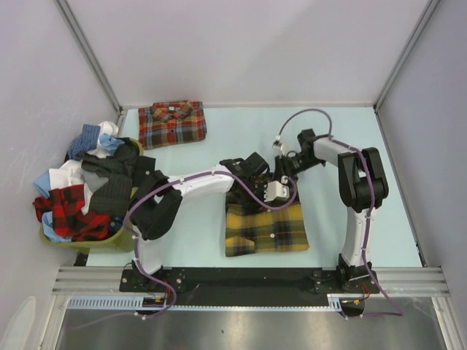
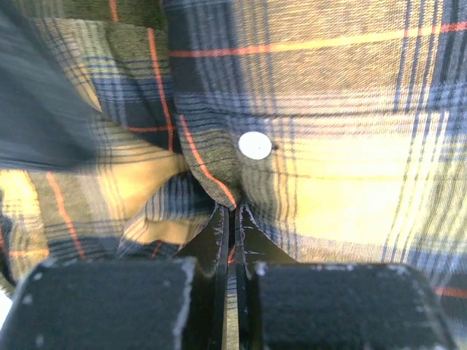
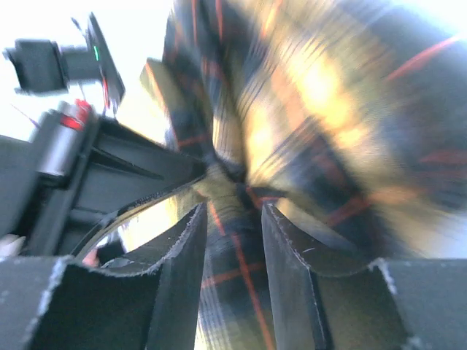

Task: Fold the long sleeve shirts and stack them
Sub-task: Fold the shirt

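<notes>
Yellow plaid shirt [image 1: 264,227] — top edge in left jaws

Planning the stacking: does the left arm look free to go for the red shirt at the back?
Probably not yet: the left gripper is shut on the yellow shirt. Otherwise the way to the red shirt looks open.

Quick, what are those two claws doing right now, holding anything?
Left gripper: closed, pinching the yellow-and-black shirt.
Right gripper: part open around a bunched fold of the same shirt.
</notes>
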